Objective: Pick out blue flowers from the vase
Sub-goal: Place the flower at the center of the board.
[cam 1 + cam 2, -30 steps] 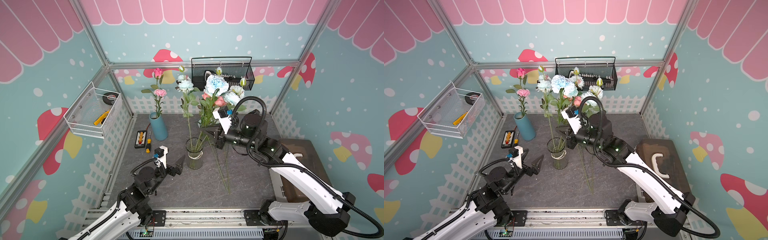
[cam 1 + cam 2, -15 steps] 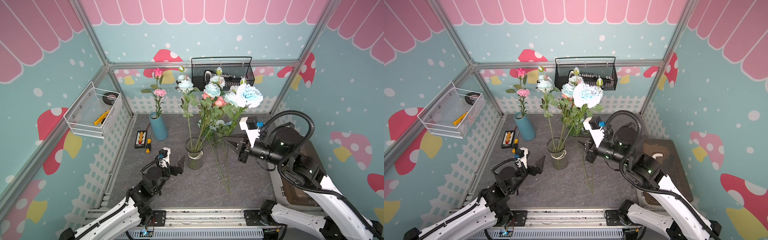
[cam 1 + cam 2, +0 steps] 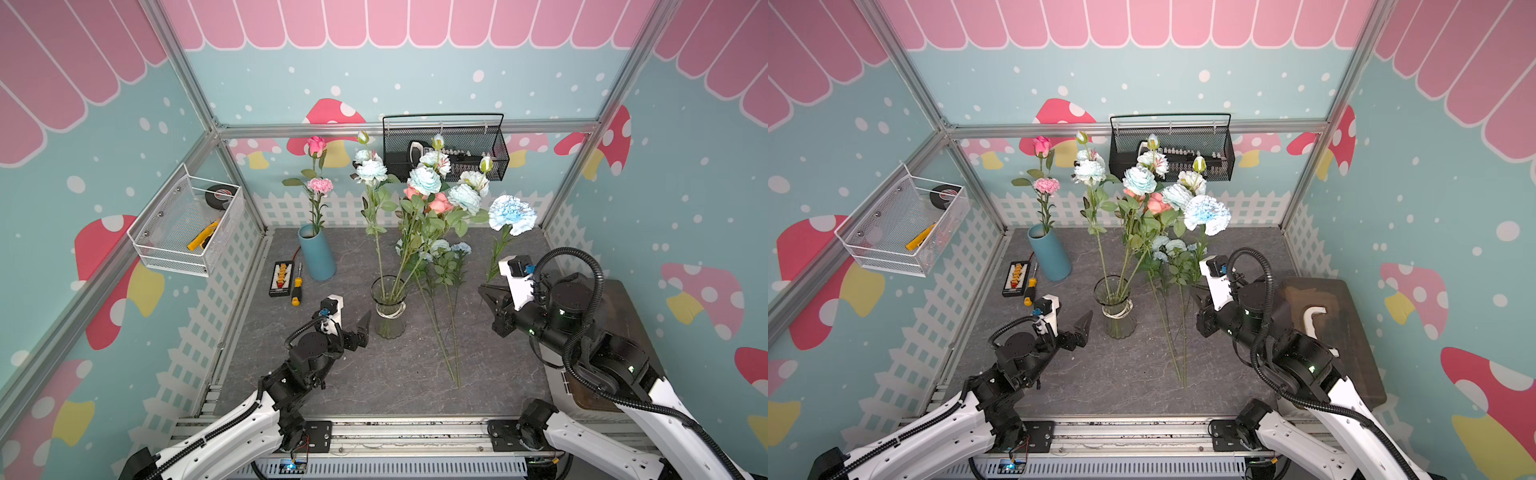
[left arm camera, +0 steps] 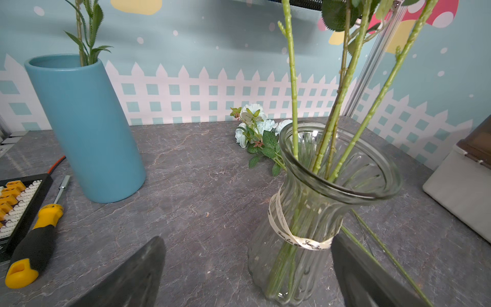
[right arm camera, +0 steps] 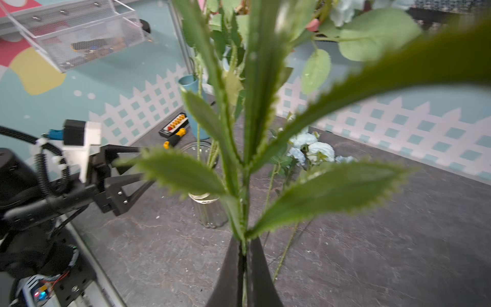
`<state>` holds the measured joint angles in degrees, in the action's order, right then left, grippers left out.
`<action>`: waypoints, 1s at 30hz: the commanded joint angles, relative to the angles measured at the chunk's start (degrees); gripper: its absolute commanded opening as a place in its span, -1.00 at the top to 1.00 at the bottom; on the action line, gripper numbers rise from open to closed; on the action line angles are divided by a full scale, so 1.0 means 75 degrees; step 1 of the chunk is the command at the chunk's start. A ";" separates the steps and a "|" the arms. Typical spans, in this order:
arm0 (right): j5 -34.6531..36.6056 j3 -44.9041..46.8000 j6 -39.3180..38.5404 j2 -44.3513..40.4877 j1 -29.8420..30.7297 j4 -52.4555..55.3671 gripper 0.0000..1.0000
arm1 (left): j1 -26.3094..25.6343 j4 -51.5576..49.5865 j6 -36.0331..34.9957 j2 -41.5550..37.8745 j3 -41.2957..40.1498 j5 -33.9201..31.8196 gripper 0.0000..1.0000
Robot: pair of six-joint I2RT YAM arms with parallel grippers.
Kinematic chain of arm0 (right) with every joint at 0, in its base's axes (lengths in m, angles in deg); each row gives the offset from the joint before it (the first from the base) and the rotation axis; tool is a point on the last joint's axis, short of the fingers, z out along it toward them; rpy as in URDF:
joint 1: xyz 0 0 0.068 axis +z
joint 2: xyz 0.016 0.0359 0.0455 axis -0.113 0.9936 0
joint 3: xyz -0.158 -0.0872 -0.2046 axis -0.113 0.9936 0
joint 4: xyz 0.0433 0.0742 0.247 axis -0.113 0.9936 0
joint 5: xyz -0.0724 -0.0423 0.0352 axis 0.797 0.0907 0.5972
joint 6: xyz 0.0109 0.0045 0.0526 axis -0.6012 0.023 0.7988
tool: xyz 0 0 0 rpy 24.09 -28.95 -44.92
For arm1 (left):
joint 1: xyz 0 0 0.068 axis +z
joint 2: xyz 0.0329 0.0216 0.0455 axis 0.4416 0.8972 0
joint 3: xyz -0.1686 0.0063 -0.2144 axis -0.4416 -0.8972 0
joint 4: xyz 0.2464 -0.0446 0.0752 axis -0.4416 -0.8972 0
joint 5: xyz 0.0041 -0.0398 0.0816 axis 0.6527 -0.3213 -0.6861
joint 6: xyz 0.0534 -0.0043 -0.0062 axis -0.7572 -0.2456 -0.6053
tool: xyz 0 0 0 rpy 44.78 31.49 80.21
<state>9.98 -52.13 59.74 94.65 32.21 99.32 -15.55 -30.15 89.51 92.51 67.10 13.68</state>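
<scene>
A clear glass vase [image 3: 390, 307] [image 4: 318, 212] stands mid-table with several green stems; pale blue flowers [image 3: 424, 180] and salmon roses top them. My right gripper [image 3: 484, 291] [image 5: 244, 252] is shut on the leafy stem of one blue flower [image 3: 512, 215] [image 3: 1207, 215], held upright to the right of the vase and clear of it. Other blue flowers [image 3: 451, 249] [image 4: 252, 127] lie flat on the table behind the vase. My left gripper [image 3: 361, 328] [image 4: 247, 239] is open low at the vase's left side, and one finger [image 4: 353, 271] is close to the glass.
A blue ceramic vase [image 3: 318, 257] with pink flowers stands at the back left, with a yellow-handled screwdriver [image 3: 296, 286] and a bit case [image 3: 281, 277] beside it. A black wire basket [image 3: 444, 145] and a white mesh basket [image 3: 187, 224] hang on the walls. A brown box [image 3: 1341, 332] sits far right.
The right gripper drew the blue flower out of the bunch and carried it rightward and toward the front. The left gripper moved lower beside the vase.
</scene>
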 commanded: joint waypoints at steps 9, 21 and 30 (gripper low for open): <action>-0.2203 0.1669 0.0312 0.0405 -0.3301 -0.0357 1.00 | 0.0083 0.0275 0.0029 0.0015 -0.0085 -0.0115 -0.94; -0.3872 0.2681 0.0710 0.2584 -0.4866 -0.2282 1.00 | 0.0159 0.0301 0.0075 0.0085 -0.0089 -0.0039 -0.94; -0.4340 0.2380 0.1010 0.4738 -0.5259 -0.3668 1.00 | 0.0233 0.0311 0.0113 0.0091 -0.0101 0.0046 -0.95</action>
<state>-19.83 -32.39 66.51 125.88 -6.54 76.53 -14.28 -29.26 89.73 93.60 67.08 13.75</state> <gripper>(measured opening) 0.048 0.972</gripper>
